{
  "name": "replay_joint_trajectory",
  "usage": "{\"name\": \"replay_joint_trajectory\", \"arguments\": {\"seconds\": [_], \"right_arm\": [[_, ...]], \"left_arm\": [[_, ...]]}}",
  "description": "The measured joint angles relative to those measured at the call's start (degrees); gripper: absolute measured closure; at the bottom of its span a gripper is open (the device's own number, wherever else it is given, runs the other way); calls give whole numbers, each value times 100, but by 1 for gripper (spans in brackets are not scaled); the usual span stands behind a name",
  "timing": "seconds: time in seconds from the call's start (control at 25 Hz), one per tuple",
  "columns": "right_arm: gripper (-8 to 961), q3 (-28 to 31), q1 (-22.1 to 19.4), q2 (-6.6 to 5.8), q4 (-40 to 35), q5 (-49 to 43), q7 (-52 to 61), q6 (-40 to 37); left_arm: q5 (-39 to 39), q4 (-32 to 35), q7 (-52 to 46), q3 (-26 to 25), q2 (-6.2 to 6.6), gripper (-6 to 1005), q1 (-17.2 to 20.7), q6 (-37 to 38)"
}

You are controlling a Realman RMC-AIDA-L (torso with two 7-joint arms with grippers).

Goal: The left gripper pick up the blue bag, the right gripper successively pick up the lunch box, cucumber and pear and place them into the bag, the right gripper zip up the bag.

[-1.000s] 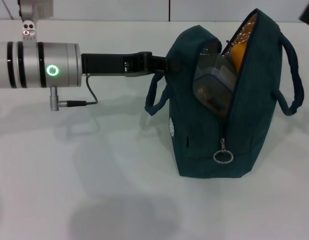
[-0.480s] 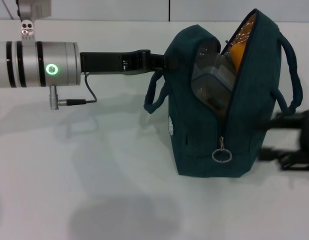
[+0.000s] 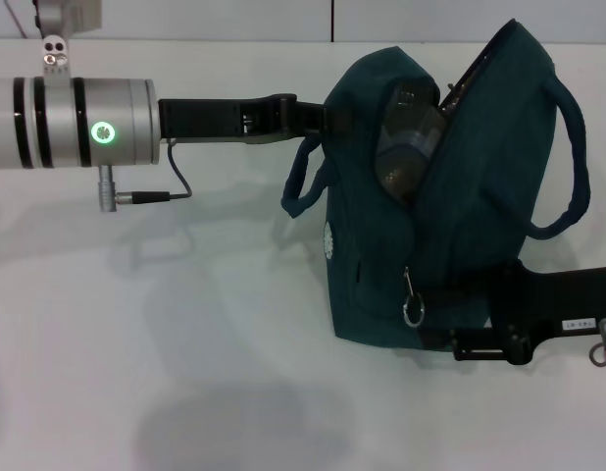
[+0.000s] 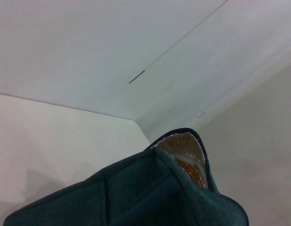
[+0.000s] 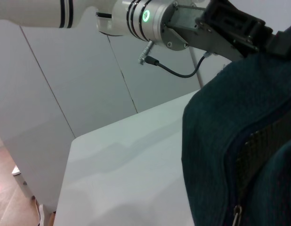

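since half a second ago the right gripper (image 3: 450, 316) has pushed in from the right edge to the bag's lower front, and the blue bag (image 3: 440, 196) now leans over with its zip line slanted and the ring pull (image 3: 413, 312) shifted left. on the left of the head view, the left gripper (image 3: 328, 116) reaches in level, silver wrist and green light behind it, and its jaws pinch the bag's upper left edge, holding it on the white table (image 3: 136, 343). the bag's mouth gapes at the top; the lunch box (image 3: 406, 147) shows inside it, tilted. the cucumber and pear cannot be made out. further right, the right gripper lies low against the bag's base, just beside the ring pull; its jaws are part open.
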Motion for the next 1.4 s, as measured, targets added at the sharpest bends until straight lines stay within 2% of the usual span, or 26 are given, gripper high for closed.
{"name": "replay_joint_trajectory", "arguments": {"seconds": [0.2, 0.52, 1.0, 1.4], "right_arm": [[441, -7, 42, 50, 40, 39, -11, 55], [440, -134, 280, 49, 350, 45, 11, -278], [439, -131, 153, 63, 405, 396, -56, 24], [623, -93, 150, 65, 475, 403, -54, 313]], "left_arm": [[-6, 1, 7, -1, -5, 925, 13, -1], [-21, 1, 21, 0, -9, 924, 37, -8], [-21, 0, 26, 0, -9, 924, 48, 5], [-22, 0, 26, 0, -9, 923, 43, 10]]}}
